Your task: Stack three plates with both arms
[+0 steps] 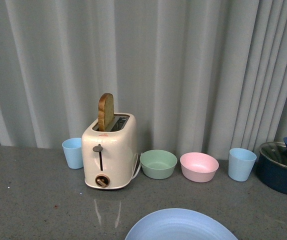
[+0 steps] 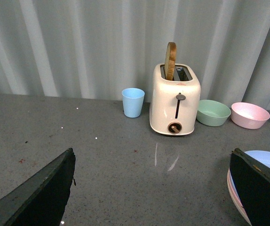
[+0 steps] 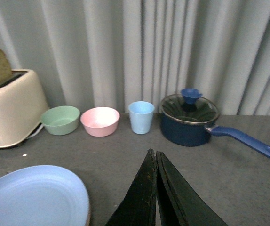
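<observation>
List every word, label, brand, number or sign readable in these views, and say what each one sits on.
No text can be read in any view.
Toaster: a small reddish mark sits near its top edge, visible in the front and left wrist views, too small and blurred to read.
Toaster dial: any markings are too small to make out.
Cups, bowls, light blue plate and blue pot: no lettering visible.

Pale pleated curtain (image 1: 193, 70), grey countertop (image 1: 28, 190)
</observation>
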Action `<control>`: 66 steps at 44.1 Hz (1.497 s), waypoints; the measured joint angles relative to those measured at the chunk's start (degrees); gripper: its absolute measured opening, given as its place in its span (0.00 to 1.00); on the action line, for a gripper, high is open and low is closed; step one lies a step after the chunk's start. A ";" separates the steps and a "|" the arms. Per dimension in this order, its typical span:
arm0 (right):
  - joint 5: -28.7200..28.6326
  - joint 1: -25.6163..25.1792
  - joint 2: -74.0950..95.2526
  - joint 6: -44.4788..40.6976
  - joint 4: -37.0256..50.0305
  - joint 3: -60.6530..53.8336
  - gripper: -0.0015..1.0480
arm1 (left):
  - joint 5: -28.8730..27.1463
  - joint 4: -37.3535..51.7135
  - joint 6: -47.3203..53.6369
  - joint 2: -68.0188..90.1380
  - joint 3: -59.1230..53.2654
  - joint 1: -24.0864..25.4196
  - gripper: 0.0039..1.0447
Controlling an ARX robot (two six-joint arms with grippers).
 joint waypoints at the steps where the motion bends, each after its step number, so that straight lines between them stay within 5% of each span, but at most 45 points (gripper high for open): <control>1: 0.13 0.61 -0.57 0.00 -0.39 -0.15 0.03 | -0.04 0.00 0.00 0.00 0.00 0.00 0.94; 57: 0.33 1.70 -28.96 -0.04 -25.49 -2.75 0.03 | 0.00 0.00 0.00 0.00 0.00 0.00 0.94; 66: 0.33 1.70 -28.96 -0.07 -25.49 -2.75 0.32 | 0.00 0.00 0.00 0.00 0.00 0.00 0.94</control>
